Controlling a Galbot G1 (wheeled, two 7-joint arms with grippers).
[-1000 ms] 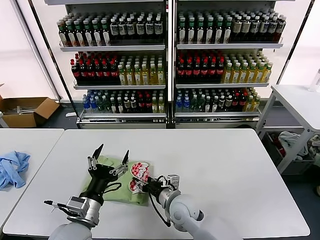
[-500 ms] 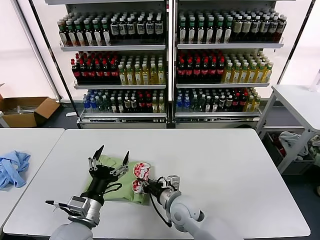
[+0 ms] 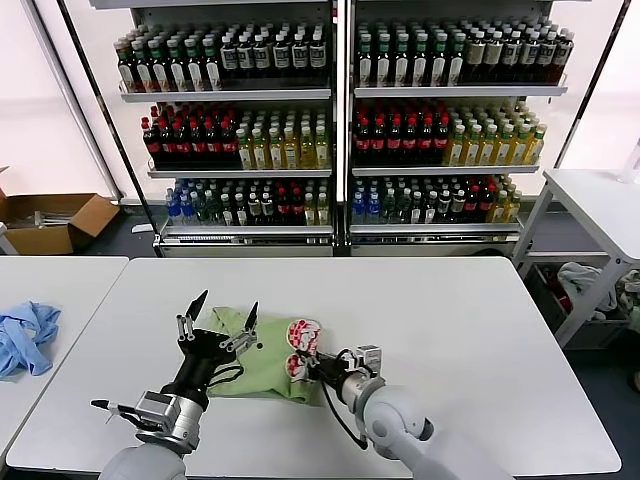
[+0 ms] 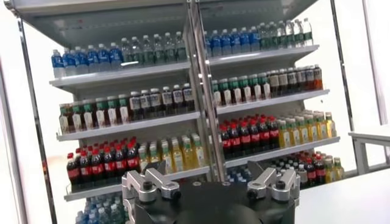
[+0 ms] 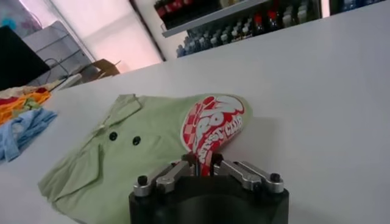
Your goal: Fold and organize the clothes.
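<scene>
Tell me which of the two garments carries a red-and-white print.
The light green polo shirt on the middle table, gripped by the right tool. The light blue garment on the left table is plain.

Bright, even daylight floods in from the white windows point(image 3: 60, 110) behind the shelves point(image 3: 340, 130), so strong there that the panes wash out to blank glare in my head and left wrist views. The white table point(image 3: 450, 330) reflects the light softly, and my arms and the shirt point(image 3: 265, 365) cast only faint, short shadows on it. From my right wrist the shirt is fairly sharp, while the far shelves blur and the table edge tilts.
</scene>
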